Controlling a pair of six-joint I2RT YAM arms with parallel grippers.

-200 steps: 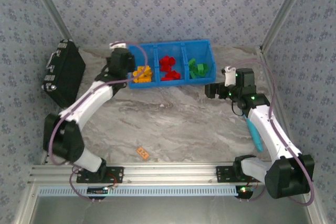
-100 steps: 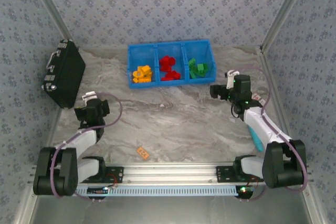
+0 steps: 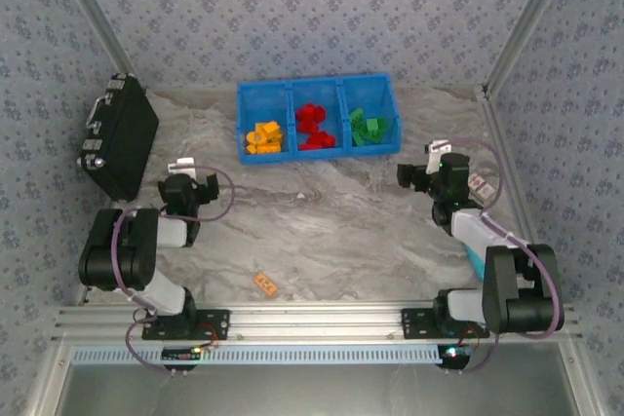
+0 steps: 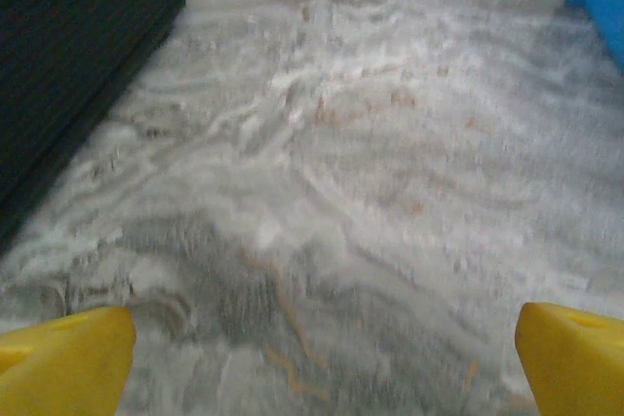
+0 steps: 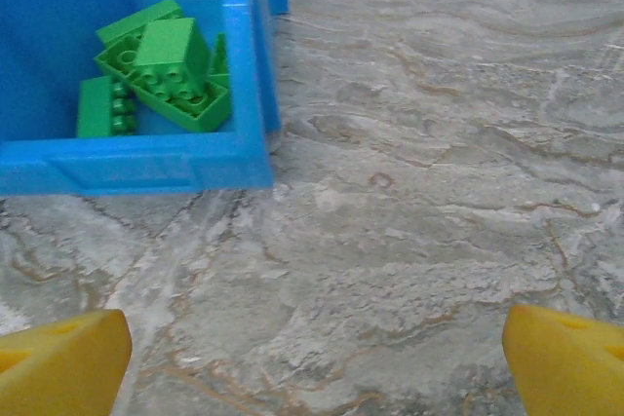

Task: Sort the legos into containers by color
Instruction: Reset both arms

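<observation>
Your bin (image 3: 317, 83) sits far centre, legos (image 3: 314, 128) in all 3 compartments (image 3: 263, 104); case (image 3: 119, 138) to its left, tag (image 3: 264, 283) near front.

Walls (image 3: 312, 7): grey-blue paper with a small repeating floral print (same print on the back and both sides). Bare metal posts, left (image 3: 90, 9) and right (image 3: 527, 17), run up the two back corners. Tabletop (image 3: 331, 226): grey marble pattern, with white and brownish veins that show clearly in both wrist views. An aluminium rail (image 3: 312, 319) spans the near edge, with a pale ribbed strip (image 3: 312, 356) just below it and a plain grey panel (image 3: 312, 392) under that. Light is even and diffuse, with soft shadows only.
</observation>
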